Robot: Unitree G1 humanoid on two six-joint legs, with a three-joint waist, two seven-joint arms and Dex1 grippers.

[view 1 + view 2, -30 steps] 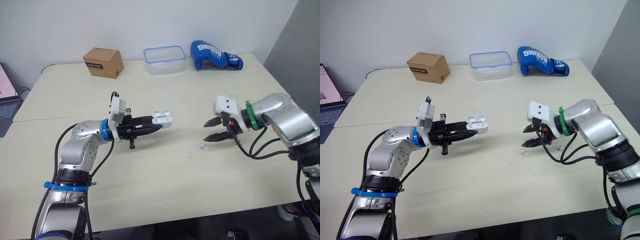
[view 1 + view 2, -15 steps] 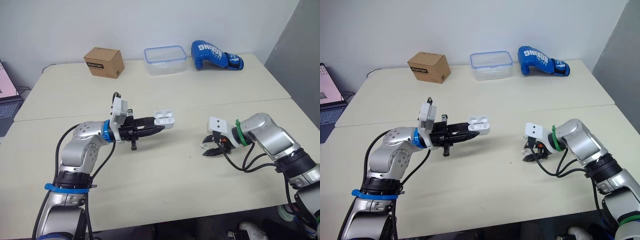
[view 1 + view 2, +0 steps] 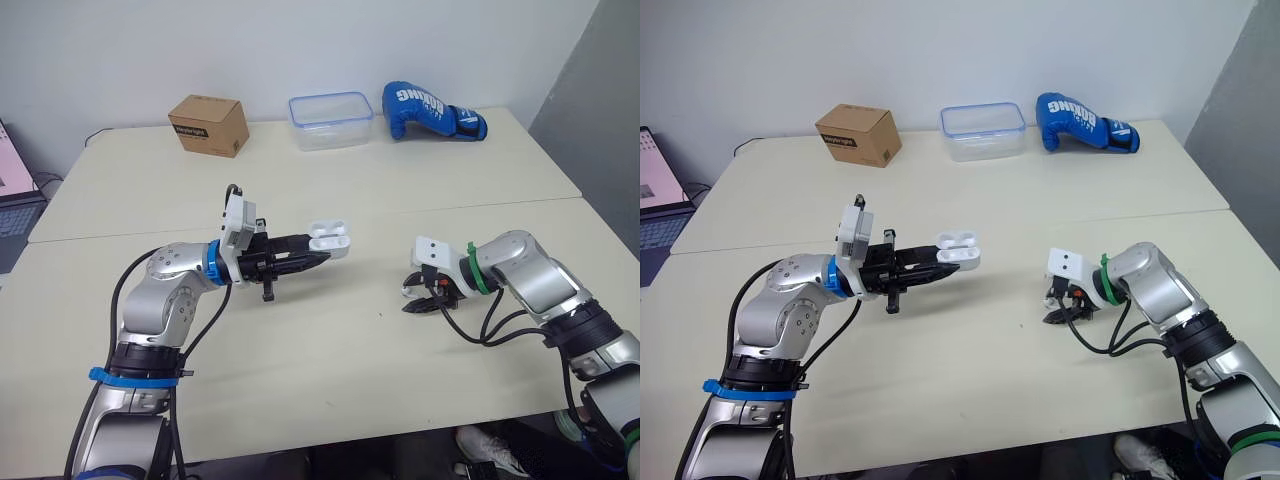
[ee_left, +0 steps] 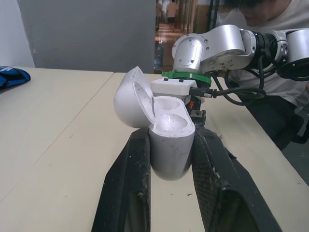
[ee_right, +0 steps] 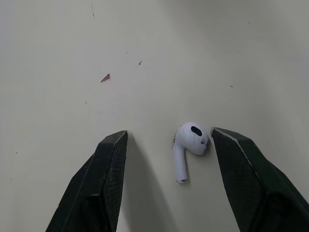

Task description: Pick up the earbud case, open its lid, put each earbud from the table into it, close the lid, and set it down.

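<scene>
My left gripper (image 3: 316, 250) is shut on the white earbud case (image 3: 329, 238) and holds it above the middle of the table. The case's lid (image 4: 131, 98) is swung open, and the two sockets look empty. My right gripper (image 3: 409, 299) is down at the table surface to the right of the case, open. In the right wrist view a single white earbud (image 5: 188, 146) lies flat on the table between the two black fingers (image 5: 108, 174), closer to one of them and touching neither.
Along the table's far edge stand a cardboard box (image 3: 208, 125), a clear plastic container (image 3: 330, 120) and a blue boxing glove (image 3: 431, 110). A laptop (image 3: 12, 205) sits off the left side. A person (image 4: 270, 19) shows behind the right arm.
My right gripper has dropped to the table and shifted left, so its open fingers now straddle the earbud. The left gripper with the open case has stayed put.
</scene>
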